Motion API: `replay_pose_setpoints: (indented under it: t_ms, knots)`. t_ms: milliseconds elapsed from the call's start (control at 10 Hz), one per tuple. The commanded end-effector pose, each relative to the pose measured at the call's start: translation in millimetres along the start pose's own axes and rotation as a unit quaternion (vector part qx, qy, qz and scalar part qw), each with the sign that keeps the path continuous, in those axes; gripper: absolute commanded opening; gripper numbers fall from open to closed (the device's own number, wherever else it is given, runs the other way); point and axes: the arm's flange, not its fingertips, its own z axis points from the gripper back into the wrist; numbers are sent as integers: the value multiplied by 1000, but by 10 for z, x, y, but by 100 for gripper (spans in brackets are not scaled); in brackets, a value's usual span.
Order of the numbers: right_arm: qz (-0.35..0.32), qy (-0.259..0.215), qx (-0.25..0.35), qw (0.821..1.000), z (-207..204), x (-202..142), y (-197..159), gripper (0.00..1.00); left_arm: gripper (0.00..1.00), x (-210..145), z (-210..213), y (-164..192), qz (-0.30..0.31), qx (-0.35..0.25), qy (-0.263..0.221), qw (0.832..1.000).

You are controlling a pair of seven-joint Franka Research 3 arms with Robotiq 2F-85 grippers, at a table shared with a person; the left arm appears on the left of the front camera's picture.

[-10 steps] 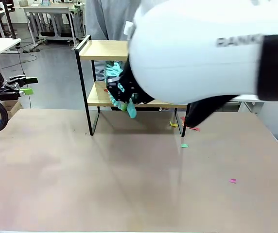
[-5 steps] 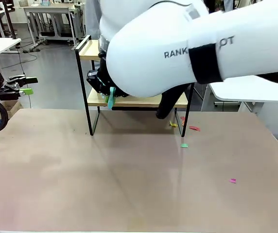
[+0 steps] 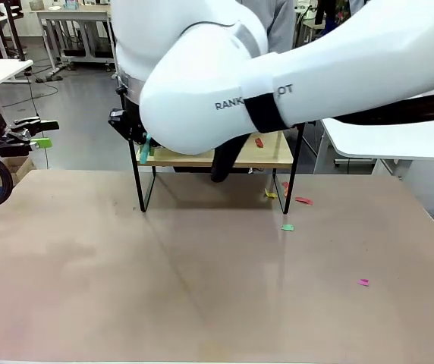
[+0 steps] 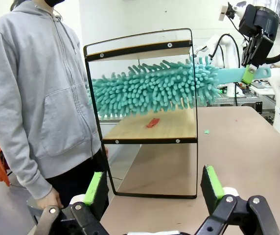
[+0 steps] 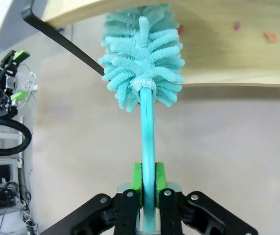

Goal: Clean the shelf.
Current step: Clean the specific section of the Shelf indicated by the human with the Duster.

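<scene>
1. Far left, the left claw [image 3: 41, 133] hangs off the counter's [image 3: 202, 273] edge. Its jaws are spread wide and hold nothing.
2. At centre, the shelf [image 3: 274, 154] stands at the counter's far edge, with a person [image 4: 37, 98] in a grey hoodie just beside it.
3. The right claw [image 5: 147, 177] is clamped tight on the end of a teal duster's [image 4: 154, 88] handle. The fluffy head lies between the two boards, above the lower one, and a red scrap [image 4: 152, 122] rests on the wood beneath it.
4. The shelf looks light and stiff: thin boards in a wire-thin black frame on narrow feet. A firm sweep could probably slide or tip it on the smooth counter. An upright post or a raised end rail looks the safest place to steady it, and the boards' flat faces offer little to hold.
5. To the right, small paper scraps lie on the counter below the shelf's right leg: yellow [image 3: 270, 195], red [image 3: 302, 200] and green [image 3: 287, 227]. A pink one [image 3: 363, 282] lies well apart, nearer the camera.
6. A second ago the right arm filled the front view's upper right, and the duster head showed before the lower board. The arm has since swung left, putting its claw at the shelf's left end and uncovering the red scrap. The counter scraps and the left claw are unmoved.
</scene>
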Motion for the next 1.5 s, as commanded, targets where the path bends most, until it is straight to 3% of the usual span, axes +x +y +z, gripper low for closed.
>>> replay_pose_setpoints:
  t_ms: [0,600,1300,1400]
  knots:
    - [-12,-17,-11,1000,-101,56,268,13,100,31,-11,-15,-6,1,1,1000]
    - [-19,48,-21,998,-503,-36,203,13,100,31,-11,-15,-6,1,1,1000]
    - [-17,46,-26,998,-584,-62,153,13,100,31,-11,-15,-6,1,1,1000]
    - [-24,65,-27,997,-567,-2,-92,13,100,31,-11,-15,-6,1,1,1000]
